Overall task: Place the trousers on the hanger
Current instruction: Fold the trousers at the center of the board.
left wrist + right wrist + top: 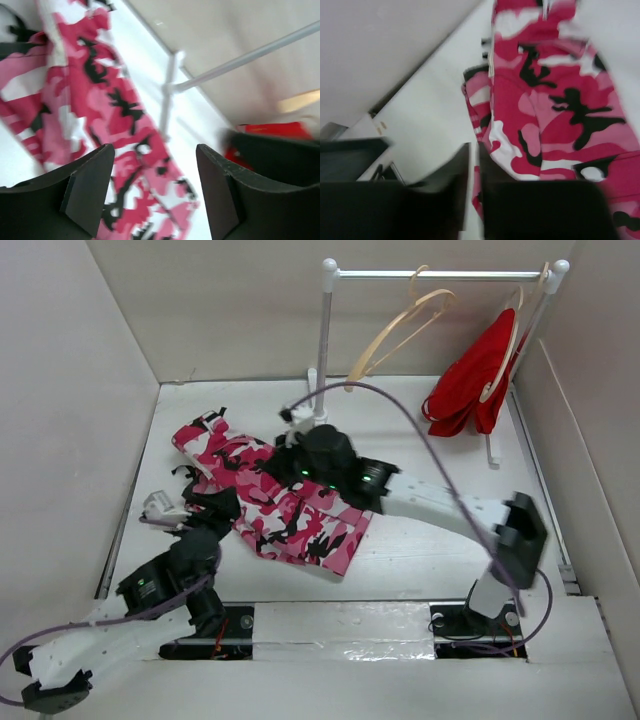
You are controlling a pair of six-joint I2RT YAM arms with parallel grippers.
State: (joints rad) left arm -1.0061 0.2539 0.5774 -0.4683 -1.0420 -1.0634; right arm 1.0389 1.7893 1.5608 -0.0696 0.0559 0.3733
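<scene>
1. Nearest me, the left gripper hangs released, its two dark fingers well apart with nothing between them.
2. Just below and ahead of those fingers lies the task's garment, the long cloth trousers in pink, red, white and black camouflage print. They are spread in a rumpled, slanted heap on the white table.
3. Over the far edge of that heap sits the right gripper, its fingers drawn almost together with only a slit showing. The cloth runs along its right side and under it. The wrist view is blurred, so I cannot tell whether any fabric is pinched.
4. Beyond the right gripper and above it stands the white tubular clothes rail.
5. The pale, thin, curved wooden hanger dangles from that rail, bare, well apart from both grippers.
6. Further right along the rail, a plain red garment droops from a second hanger of the same kind.
7. To my eye the step in hand is getting a proper hold. I would have each gripper bite one end of the waistband rather than a loose fold, so the legs hang straight when lifted and can be draped over the hanger without snagging the red one.
</scene>
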